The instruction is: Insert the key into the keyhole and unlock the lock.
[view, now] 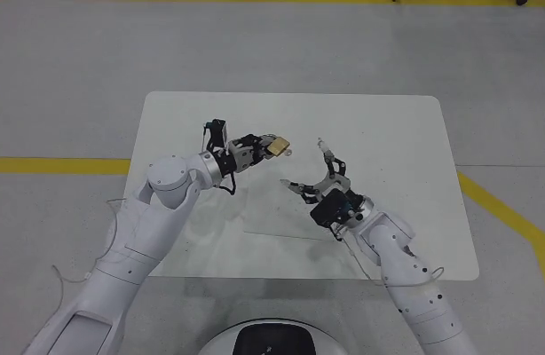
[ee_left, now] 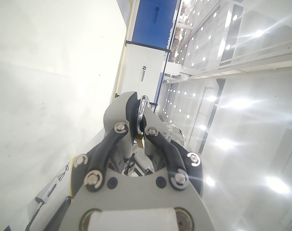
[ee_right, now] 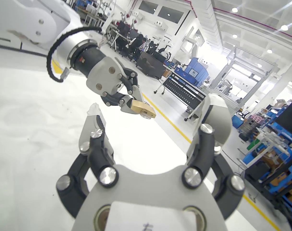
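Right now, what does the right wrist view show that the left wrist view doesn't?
Right wrist view: the padlock brass body side-on, its keyhole end turned toward the camera, held off the table by the left claw. The right claw is open and empty in front.
Left wrist view: the silver shackle edge-on, pinched between the left claw's fingers, with a sliver of brass below it.
Both: the padlock gripped in the left claw, and the white table.

The brass padlock (ee_right: 143, 110) hangs above the white desk (view: 388, 124), clamped at its silver shackle (ee_left: 142, 106) end in the left tool (view: 262, 147), body tilted, the key's round silver head pointing away from that tool
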You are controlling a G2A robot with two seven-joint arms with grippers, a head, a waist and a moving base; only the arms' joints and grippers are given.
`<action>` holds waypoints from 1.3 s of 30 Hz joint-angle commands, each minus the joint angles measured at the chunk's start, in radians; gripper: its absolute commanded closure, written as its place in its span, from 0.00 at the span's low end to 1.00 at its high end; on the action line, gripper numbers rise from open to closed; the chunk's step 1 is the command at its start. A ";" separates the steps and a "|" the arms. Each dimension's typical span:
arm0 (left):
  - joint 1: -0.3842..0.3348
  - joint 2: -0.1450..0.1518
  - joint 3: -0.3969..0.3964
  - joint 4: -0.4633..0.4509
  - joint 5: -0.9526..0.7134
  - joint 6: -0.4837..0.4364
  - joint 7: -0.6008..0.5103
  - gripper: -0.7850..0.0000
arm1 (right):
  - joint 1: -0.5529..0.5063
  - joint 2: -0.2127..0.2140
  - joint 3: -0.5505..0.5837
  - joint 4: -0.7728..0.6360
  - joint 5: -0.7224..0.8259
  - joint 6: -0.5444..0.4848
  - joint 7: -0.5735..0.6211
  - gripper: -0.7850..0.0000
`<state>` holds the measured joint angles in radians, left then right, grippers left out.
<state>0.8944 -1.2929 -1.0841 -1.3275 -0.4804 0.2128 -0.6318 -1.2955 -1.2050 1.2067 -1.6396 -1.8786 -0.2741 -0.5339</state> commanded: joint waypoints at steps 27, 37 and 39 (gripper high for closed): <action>0.038 0.009 -0.008 -0.037 0.096 -0.033 -0.008 1.00 | 0.030 0.011 -0.041 -0.014 -0.245 0.020 0.143 0.75; 0.044 0.010 -0.010 -0.042 0.112 -0.036 -0.016 1.00 | 0.046 0.010 -0.054 -0.002 -0.250 0.010 0.163 0.76; 0.045 0.011 -0.010 -0.043 0.115 -0.036 -0.018 1.00 | 0.050 0.010 -0.057 0.002 -0.249 0.011 0.168 0.81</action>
<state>0.9391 -1.2824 -1.0942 -1.3698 -0.3668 0.1771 -0.6490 -1.2472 -1.1950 1.1507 -1.6396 -2.1283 -0.2637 -0.3681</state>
